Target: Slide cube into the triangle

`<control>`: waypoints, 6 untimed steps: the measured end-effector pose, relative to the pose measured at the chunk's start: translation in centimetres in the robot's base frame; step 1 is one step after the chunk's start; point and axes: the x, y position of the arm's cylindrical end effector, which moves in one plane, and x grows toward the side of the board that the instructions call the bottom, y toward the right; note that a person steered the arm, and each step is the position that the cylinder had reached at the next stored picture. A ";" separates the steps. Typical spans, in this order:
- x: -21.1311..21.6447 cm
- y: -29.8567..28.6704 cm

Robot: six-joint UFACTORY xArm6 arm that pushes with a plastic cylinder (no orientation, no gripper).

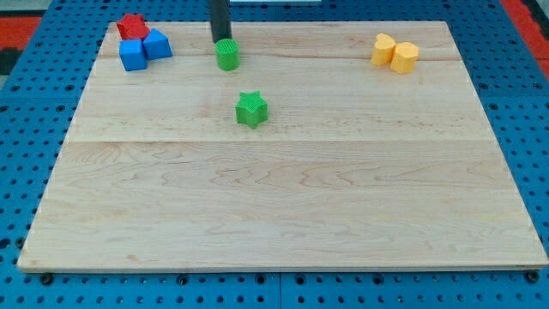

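At top centre of the table (274,206), my tip (220,40) is touching a green cylinder (227,55); no fingers exist. Blue cube (132,54) and triangle (157,44) are sitting left, touching, risking pushing the wrong block.

Bright, even overhead light falls on the pale wooden surface (283,197), leaving only short soft shadows at the feet of the blocks, a faint sheen across the boards, slightly soft focus throughout, and no strong glare or visible bending at the edges.
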 end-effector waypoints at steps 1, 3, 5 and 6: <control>6.8 3.5; 11.2 4.4; 9.3 -10.4; 8.9 -19.3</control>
